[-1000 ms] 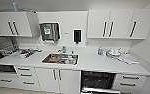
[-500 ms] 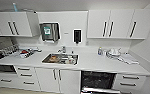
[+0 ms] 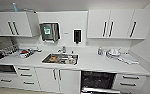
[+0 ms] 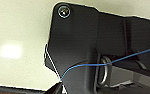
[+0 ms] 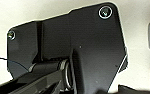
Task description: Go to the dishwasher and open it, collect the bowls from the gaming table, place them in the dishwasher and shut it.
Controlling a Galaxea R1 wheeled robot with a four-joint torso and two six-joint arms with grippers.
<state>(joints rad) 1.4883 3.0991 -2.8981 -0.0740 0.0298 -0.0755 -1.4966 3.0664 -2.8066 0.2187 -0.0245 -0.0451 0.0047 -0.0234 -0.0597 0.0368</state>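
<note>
Claw state is not being shown for either arm: in each wrist view the robot's own dark plate is being presented against a pale floor, and whether the fingers are apart or closed, or holding anything, cannot be told.

Kitchen wall, head view. The dishwasher (image 3: 98, 81) is being seen low and to the right of centre, under the white bench (image 3: 91, 63), with its dark interior exposed and its door (image 3: 97, 90) lying folded down at the bottom edge of the picture; it is judged to be already open. It is being flanked by white cabinet doors (image 3: 57, 80) on the left and by drawers (image 3: 128, 81) on the right. The steel sink (image 3: 61, 59) is set into the bench just left of the dishwasher, with items lying in its basin. White dishes (image 3: 114, 52) are resting on the bench further right, above the dishwasher's right side.

Spatial relation. The dishwasher is lying ahead of the robot and slightly to its right, so the right arm is judged to be the nearer one. The opening's long axis is running parallel to the bench edge.

No bowls from the gaming table are being recognised; the collecting step is judged not yet done.
</note>
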